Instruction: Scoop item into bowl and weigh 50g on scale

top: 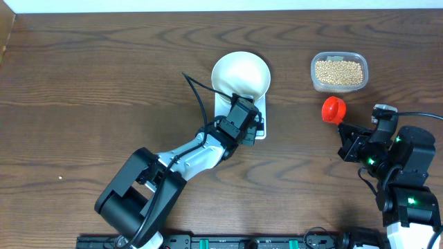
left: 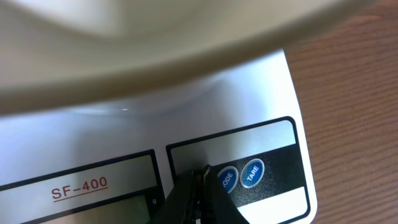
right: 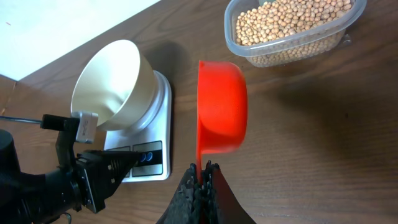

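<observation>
The white bowl (top: 240, 75) stands on the white scale (top: 263, 114) at mid-table and looks empty inside. My left gripper (left: 204, 171) is shut, its tips low over the scale's (left: 249, 106) button panel, right beside the blue MODE button (left: 227, 178). The tan beans (top: 338, 72) fill a clear tub at the back right. My right gripper (right: 203, 167) is shut on the thin handle of the red scoop (right: 221, 106), which hangs above the wood between scale and tub; part of its inside shows.
The clear tub (right: 339, 28) sits just beyond the scoop. A TARE button (left: 252, 172) lies right of MODE. The left arm (top: 187, 155) stretches diagonally from the front edge. Bare wood lies to the left of the scale.
</observation>
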`<state>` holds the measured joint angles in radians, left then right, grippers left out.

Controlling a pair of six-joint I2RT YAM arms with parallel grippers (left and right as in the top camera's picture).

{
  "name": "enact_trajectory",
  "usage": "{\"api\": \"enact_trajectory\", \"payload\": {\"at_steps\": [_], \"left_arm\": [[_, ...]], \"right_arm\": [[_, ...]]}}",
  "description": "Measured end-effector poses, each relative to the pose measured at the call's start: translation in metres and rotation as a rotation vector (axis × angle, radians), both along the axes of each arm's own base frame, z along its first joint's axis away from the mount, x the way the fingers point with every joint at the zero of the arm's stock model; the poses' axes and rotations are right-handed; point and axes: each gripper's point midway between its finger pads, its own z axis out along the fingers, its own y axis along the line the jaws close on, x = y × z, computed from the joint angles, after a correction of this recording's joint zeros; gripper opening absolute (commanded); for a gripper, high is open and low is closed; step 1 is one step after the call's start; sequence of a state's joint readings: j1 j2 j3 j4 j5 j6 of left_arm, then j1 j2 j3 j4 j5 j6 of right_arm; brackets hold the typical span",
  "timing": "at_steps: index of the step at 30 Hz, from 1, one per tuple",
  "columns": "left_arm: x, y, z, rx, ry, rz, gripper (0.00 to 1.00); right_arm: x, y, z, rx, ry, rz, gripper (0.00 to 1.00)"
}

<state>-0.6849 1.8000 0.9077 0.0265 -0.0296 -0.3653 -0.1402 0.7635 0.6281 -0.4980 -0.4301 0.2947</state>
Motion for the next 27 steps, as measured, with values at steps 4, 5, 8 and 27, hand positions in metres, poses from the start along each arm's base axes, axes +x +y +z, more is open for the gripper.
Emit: {"api": "enact_trajectory", "payload": {"at_steps": [4, 5, 8, 27], "left_arm": [[-0.0012, -0.0013, -0.0001, 0.000, 0.001, -0.004, 0.07], [-0.0013, -0.0013, -0.0002, 0.001, 0.000, -0.004, 0.07], [-0.0006, -0.0005, 0.0000, 0.005, -0.003, -0.001, 0.07], [0.0023, -0.0010, -0.0012, 0.020, -0.013, 0.007, 0.07]], "right_arm": [[0.0000, -0.0001, 0.0000, 0.000, 0.000, 0.000, 0.01], [0.0000, -0.0001, 0.0000, 0.000, 0.000, 0.000, 0.01], [0.0000, -0.0001, 0.0000, 0.000, 0.000, 0.000, 0.01], [-0.0003, -0.0001, -0.0005, 0.000, 0.003, -0.001, 0.01]]}}
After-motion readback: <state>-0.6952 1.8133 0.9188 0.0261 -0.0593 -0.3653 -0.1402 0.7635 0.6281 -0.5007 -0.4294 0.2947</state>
